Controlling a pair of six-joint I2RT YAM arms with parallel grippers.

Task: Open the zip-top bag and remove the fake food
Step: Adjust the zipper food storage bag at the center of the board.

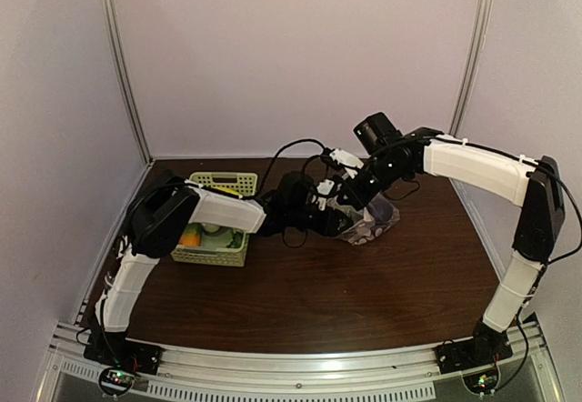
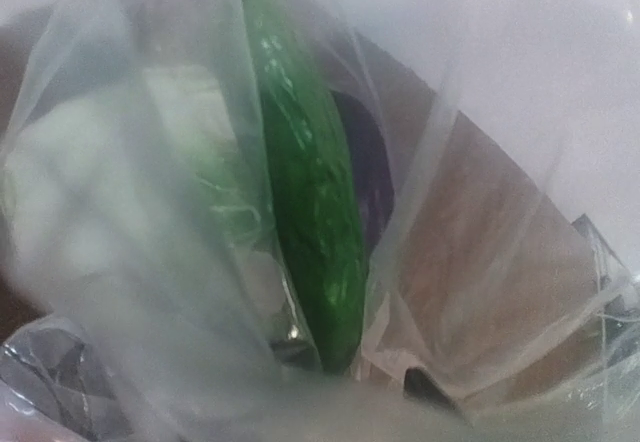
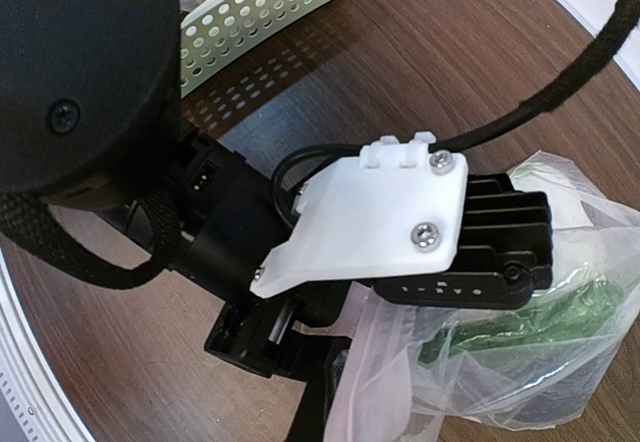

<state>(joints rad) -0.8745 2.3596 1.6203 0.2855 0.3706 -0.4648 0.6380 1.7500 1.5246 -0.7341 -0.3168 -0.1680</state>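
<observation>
— Green and orange toy food [image 1: 191,235] lies in the basket [image 1: 223,182]. Does that mean part of the job is done?

— I'd judge so. Some pieces are out, and the bag [image 1: 375,225], standing on the table to the right of the basket and apart from it, has its mouth open.

— And what is the left gripper [image 1: 346,223] doing?

— It reaches from the basket's side into the bag's mouth. Its fingers are buried in plastic, so I can't tell whether they are spread or pinching anything.

— What's left inside?

— Its wrist camera shows a green cucumber [image 2: 310,192], a dark purple eggplant [image 2: 365,167] behind it and a whitish lump [image 2: 80,192], all blurred by film. Those have yet to come out.

— And the right gripper [image 1: 350,195]?

— It is farther from the basket, above the bag. Its fingers are pressed together with plastic bunched at them, so I take it to be pinching the bag's rim.
</observation>
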